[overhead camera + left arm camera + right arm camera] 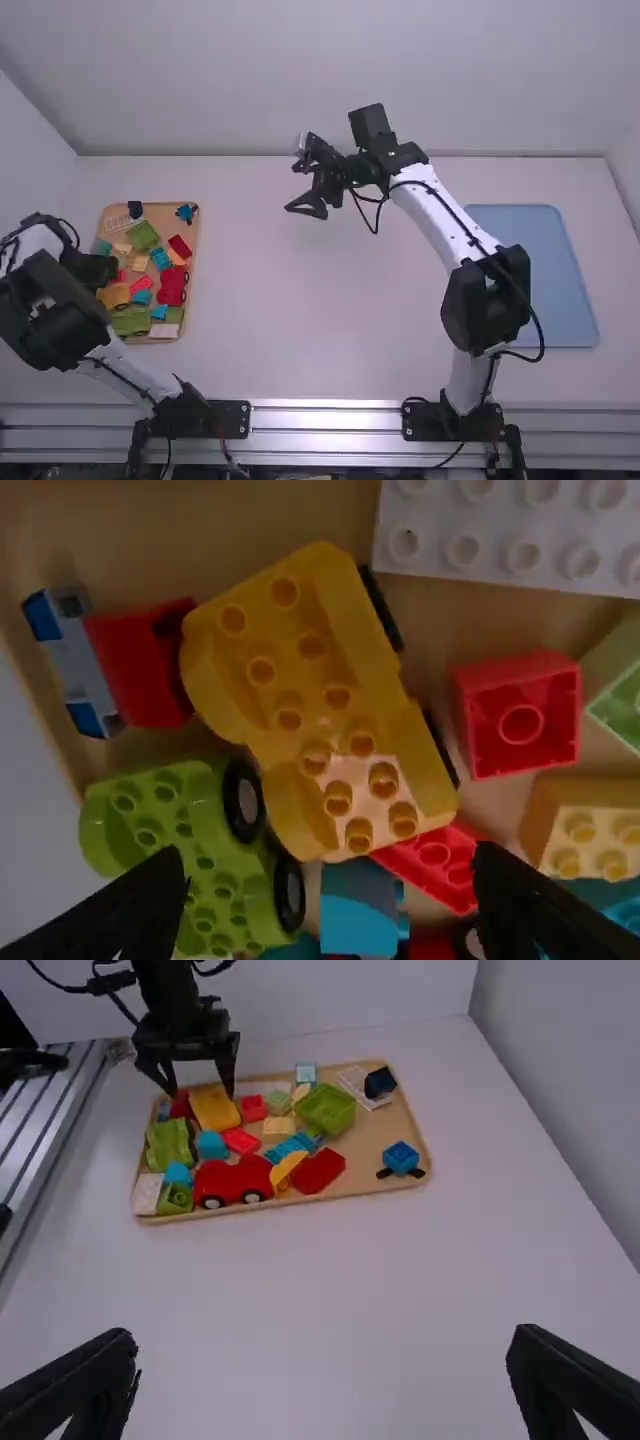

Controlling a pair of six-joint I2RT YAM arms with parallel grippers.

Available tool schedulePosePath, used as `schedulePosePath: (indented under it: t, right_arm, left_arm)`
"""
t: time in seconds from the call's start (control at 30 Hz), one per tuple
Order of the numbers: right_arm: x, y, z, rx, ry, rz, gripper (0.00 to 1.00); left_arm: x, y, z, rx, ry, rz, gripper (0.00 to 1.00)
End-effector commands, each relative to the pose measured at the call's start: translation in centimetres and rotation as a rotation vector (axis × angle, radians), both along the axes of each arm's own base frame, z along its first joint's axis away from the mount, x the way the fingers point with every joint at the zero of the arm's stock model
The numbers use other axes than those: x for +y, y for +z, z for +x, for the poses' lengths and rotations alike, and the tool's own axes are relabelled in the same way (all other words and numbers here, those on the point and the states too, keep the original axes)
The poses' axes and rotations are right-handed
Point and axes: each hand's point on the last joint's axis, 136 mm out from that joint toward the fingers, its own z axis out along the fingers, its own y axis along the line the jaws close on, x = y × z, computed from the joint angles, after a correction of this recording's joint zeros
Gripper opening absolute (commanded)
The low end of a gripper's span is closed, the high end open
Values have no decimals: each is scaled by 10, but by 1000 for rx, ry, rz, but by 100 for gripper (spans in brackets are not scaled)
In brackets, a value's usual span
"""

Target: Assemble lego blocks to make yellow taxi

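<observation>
The tan rectangular tray contrasts with the white tabletop and the light-blue rectangular mat. The yellow plastic car base bears rows of same-coloured studs, as does the lime-green wheeled plastic base, whose wheels are black; the red plastic car has black wheels with pale hubs.
</observation>
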Motion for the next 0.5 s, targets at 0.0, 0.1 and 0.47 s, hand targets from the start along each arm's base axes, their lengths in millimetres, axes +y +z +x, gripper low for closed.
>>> schedulePosePath:
  t: [0.0,0.1,0.47]
  right_arm:
    - [-1,26,-5,-54,8,27,99]
    - [0,26,-5,-53,9,26,99]
    - [-1,26,-5,-52,6,25,99]
  left_arm:
    - [-2,-6,-6,18,53,6,77]
    - [-1,-12,-7,10,81,14,75]
    - [2,-29,6,-77,134,38,73]
